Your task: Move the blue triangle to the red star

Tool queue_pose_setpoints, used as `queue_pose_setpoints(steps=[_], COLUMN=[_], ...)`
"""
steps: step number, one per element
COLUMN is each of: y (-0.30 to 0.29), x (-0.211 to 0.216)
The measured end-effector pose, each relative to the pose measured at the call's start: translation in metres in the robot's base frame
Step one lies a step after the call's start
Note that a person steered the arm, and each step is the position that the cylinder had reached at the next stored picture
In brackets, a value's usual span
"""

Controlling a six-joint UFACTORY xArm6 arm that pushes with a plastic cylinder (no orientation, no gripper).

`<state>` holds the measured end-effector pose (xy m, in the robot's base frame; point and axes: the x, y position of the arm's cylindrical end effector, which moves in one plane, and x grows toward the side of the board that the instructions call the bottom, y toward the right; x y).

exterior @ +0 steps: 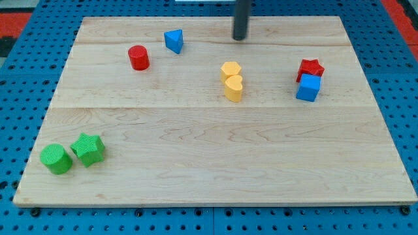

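The blue triangle [174, 40] lies near the top of the wooden board, left of centre. The red star [311, 67] lies at the view's right, touching a blue cube [308, 87] just below it. My tip [240, 38] is at the top centre of the board, to the right of the blue triangle and well apart from it, and up and to the left of the red star.
A red cylinder [138, 57] sits lower left of the blue triangle. Two yellow blocks [230, 70] [233, 88] touch each other near the centre. A green cylinder [57, 158] and a green star [88, 149] sit at the bottom left. The board [215, 156] rests on a blue pegboard.
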<state>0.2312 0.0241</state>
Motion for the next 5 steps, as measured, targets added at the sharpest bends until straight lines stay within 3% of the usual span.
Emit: queue_pose_setpoints(steps=[1,2,4,5], y=[-0.105,-0.135,0.059,0.005], x=[-0.019,0.019,0.073,0.053])
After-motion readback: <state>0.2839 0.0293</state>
